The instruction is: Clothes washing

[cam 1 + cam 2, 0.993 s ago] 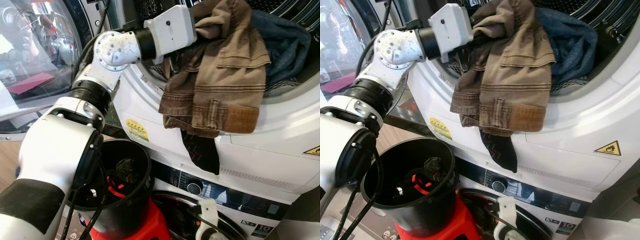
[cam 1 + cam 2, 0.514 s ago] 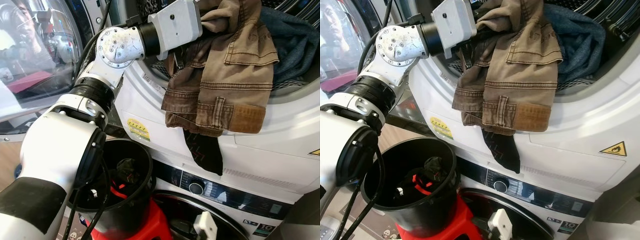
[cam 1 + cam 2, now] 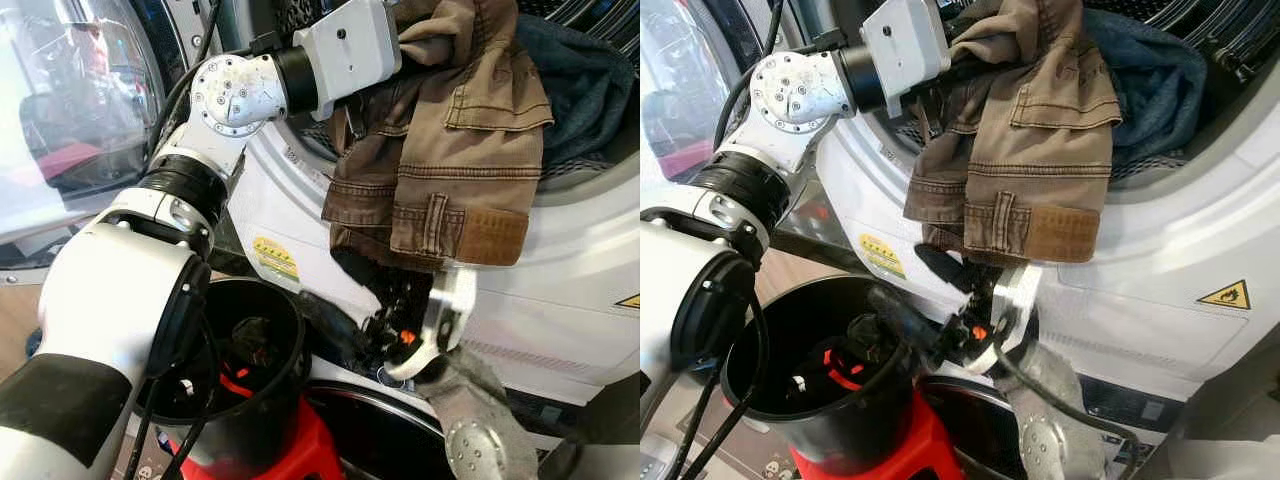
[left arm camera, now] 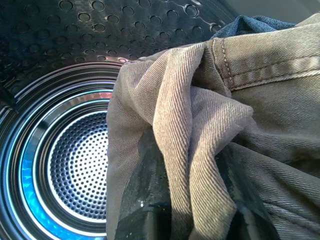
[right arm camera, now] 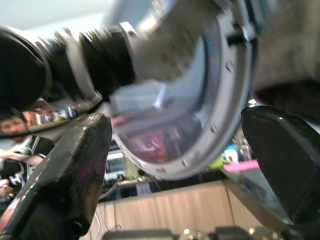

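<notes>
Your left end effector (image 4: pixel 190 200) is at the mouth of the upper drum, its black fingers (image 4: pixel 150 200) pinched on a fold of the brown trousers (image 3: pixel 450 150). The left wrist view gives you what the head cameras cannot: the twill weave bunched between the fingers, a stitched seam, and behind it the perforated steel drum (image 4: pixel 75 165) with a blue glow on its rings. From the head you see the trousers draped over the white door rim (image 3: pixel 1160 230), leather waistband patch hanging outward, with a blue denim garment (image 3: pixel 1150 80) behind them inside the drum.

Your right end effector (image 3: pixel 375 300) is raised just below the trousers' hem, its fingers spread apart; the right wrist view shows both black fingers (image 5: pixel 70 165) wide, with blurred round door glass (image 5: pixel 180 110) between them.

Below the left arm, a black bucket (image 3: pixel 285 390) holding dark clothes sits on a red stool (image 3: pixel 300 450).
</notes>
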{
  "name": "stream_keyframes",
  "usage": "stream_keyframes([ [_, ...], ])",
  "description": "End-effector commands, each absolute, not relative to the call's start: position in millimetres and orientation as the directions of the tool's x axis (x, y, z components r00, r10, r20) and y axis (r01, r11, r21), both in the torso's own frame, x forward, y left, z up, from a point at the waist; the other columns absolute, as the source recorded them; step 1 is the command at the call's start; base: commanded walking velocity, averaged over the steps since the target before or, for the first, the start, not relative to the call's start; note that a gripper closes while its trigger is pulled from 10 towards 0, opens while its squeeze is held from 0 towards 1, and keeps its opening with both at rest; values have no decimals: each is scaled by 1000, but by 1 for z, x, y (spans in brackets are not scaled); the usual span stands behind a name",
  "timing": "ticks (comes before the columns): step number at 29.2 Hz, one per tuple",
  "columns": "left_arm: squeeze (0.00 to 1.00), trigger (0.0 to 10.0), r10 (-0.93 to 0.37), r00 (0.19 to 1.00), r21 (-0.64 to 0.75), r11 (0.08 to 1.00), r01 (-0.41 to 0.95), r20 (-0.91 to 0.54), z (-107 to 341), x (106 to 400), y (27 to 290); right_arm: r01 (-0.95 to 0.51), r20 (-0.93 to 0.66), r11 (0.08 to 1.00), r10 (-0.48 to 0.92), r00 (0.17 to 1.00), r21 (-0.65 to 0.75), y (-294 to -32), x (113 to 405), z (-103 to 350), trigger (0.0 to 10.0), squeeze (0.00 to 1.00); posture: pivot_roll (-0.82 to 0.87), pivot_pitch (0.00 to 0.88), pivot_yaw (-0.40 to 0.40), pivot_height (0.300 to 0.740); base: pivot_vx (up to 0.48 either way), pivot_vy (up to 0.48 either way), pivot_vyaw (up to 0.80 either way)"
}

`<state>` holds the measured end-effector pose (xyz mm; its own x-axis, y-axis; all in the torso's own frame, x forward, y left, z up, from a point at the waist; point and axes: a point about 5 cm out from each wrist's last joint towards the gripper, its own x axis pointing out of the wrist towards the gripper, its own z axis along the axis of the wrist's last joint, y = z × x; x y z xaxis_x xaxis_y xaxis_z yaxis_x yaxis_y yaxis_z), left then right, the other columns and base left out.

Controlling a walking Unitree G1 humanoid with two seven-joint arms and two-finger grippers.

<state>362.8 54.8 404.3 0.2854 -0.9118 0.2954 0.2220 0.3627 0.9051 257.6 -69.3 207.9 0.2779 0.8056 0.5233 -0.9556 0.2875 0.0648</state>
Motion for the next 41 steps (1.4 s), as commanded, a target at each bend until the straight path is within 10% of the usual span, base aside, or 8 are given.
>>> stream_keyframes([
  [1,0,0,-915,273,912,357,203,297,413,360,53,-963,538,267,807,242,34,-64,257,221,10000,0,-45,0,135,740,0,0,0],
  [32,0,0,-906,162,884,418,209,391,441,346,49,-738,485,646,718,499,-197,-30,333,272,10000,0,-30,0,135,740,0,0,0],
  [38,0,2353,-901,176,873,428,231,395,442,347,51,-695,483,685,695,533,-220,-38,340,274,10000,0,-28,0,135,740,0,0,0],
  [40,1000,2627,-896,200,867,437,239,396,440,350,55,-671,480,706,680,554,-227,-43,344,273,10000,0,-26,0,133,740,0,0,0],
  [41,1000,2667,-895,204,864,439,248,396,439,351,56,-664,479,711,678,558,-232,-43,345,273,10000,0,-23,0,132,740,0,0,0],
])
